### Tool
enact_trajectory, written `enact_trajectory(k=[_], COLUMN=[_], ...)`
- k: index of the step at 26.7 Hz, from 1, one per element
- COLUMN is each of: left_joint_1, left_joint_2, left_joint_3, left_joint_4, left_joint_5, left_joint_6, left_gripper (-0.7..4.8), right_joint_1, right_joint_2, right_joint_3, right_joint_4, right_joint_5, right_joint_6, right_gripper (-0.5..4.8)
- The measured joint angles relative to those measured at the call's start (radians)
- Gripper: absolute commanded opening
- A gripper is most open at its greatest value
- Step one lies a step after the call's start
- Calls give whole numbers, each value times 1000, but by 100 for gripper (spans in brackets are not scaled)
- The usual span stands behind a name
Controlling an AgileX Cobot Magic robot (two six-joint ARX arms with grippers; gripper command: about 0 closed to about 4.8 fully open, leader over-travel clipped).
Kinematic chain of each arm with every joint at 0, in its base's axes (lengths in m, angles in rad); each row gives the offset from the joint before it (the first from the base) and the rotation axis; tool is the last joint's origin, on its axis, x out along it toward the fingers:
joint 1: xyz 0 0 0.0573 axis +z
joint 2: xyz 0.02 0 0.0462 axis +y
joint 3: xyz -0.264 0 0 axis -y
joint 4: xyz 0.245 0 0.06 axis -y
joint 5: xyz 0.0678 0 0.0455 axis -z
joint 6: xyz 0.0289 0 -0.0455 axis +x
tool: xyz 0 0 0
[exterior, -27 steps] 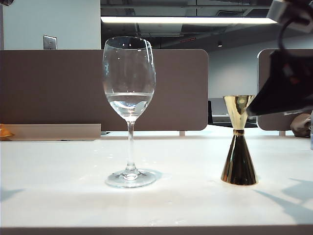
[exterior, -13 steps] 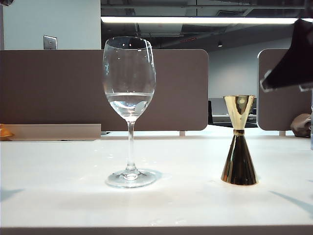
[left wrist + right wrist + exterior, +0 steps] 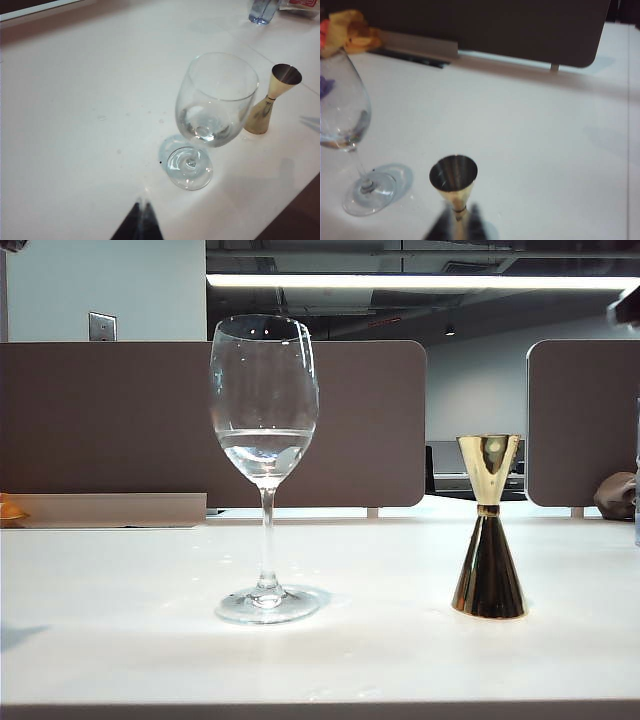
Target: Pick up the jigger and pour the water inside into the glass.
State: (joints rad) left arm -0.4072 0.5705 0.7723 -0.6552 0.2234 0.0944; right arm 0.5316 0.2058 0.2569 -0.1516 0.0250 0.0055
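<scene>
Left end effector [image 3: 141, 222] clenched near glass [image 3: 216, 95], right end effector [image 3: 458, 222] unreadable, raised to the right of upright jigger [image 3: 453, 176], long axis vertical.

No legible text, label, brand, number or sign in any view. A red-and-white packet [image 3: 300, 3] at the far edge of the white table [image 3: 75, 125] shows markings too blurred and cropped to read.

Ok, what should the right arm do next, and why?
Probably just draw the right gripper, raised to the right of the jigger, back to rest. The glass holds water and the jigger stands upright on the table, its top cup looking empty, so the pour seems done. The left gripper hangs apart from the glass.
</scene>
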Motion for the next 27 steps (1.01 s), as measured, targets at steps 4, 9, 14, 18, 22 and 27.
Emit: enact_trajectory(k=[4, 9, 14, 18, 22, 27], left_joint_1=[0, 12, 89, 167, 219, 265], left_joint_2=[-16, -79, -159, -218, -276, -330], left_joint_3=[0, 0, 0, -66, -164, -289], left_joint_4=[0, 0, 0, 16, 12, 11], left_joint_5=[0, 0, 0, 0, 0, 0], left_joint_6=[0, 0, 0, 0, 0, 0], left_gripper=[-5, -5, -5, -5, -5, -5], right_joint_1=[0, 0, 0, 0, 0, 0], right_joint_2=[-32, -32, -32, -33, -33, -33], right_joint_3=[0, -4, -12, -11, -11, -11], right_joint_4=[-38, -73, -65, -67, -68, -73], right_joint_5=[0, 0, 0, 0, 0, 0], right_joint_6=[1, 1, 1, 1, 1, 1], right_gripper=[-5, -5, 11, 13, 13, 13])
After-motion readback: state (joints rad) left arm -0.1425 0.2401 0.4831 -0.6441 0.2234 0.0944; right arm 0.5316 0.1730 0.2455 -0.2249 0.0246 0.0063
